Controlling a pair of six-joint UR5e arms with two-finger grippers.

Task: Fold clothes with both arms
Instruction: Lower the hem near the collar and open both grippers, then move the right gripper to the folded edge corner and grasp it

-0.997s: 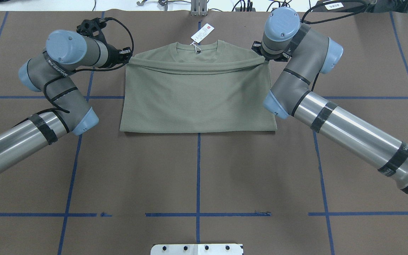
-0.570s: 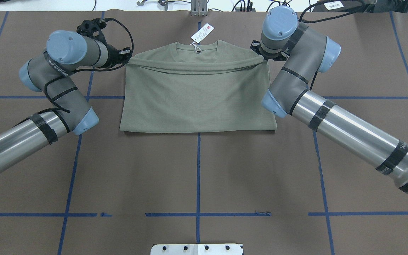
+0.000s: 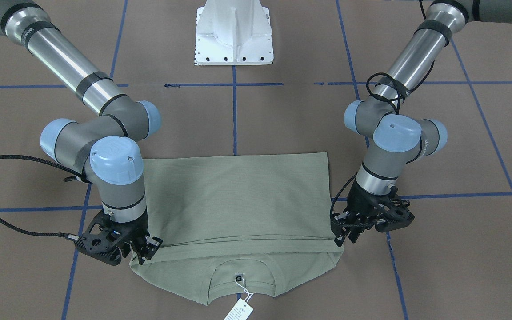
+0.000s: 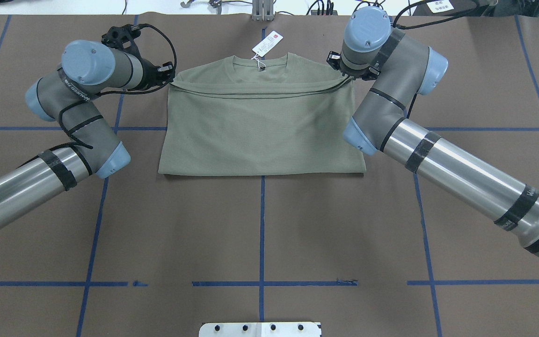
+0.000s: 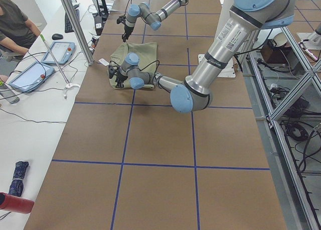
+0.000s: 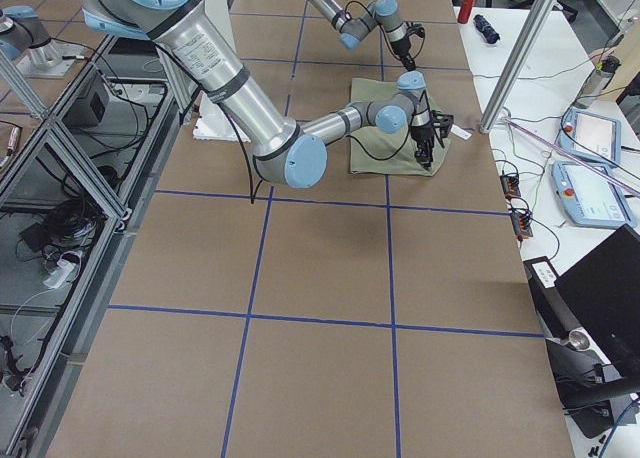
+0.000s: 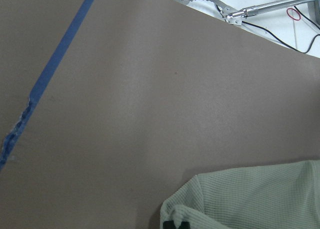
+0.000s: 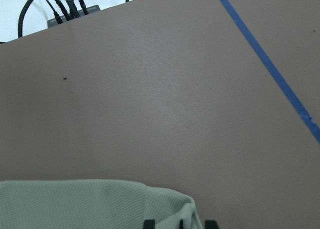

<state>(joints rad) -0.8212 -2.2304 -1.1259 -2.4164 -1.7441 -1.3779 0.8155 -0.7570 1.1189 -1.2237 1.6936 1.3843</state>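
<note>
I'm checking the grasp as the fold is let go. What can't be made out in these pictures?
Right gripper: overhead view, fingers hidden under its own wrist joint.
Grip on the shirt: both wrist views, fingertips cut off by the bottom edge.
Hang tag print: too small overhead; front-facing view, tag cut by the bottom edge.
Sleeves: seen in no view.

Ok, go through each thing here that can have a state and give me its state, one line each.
shirt: folded in half, lower edge brought up near the collar, collar uncovered.
left gripper: opening on the shirt's folded-over edge, at one corner.
right gripper: opening on the other corner.
hang tag: flat on the table, past the collar.
</note>
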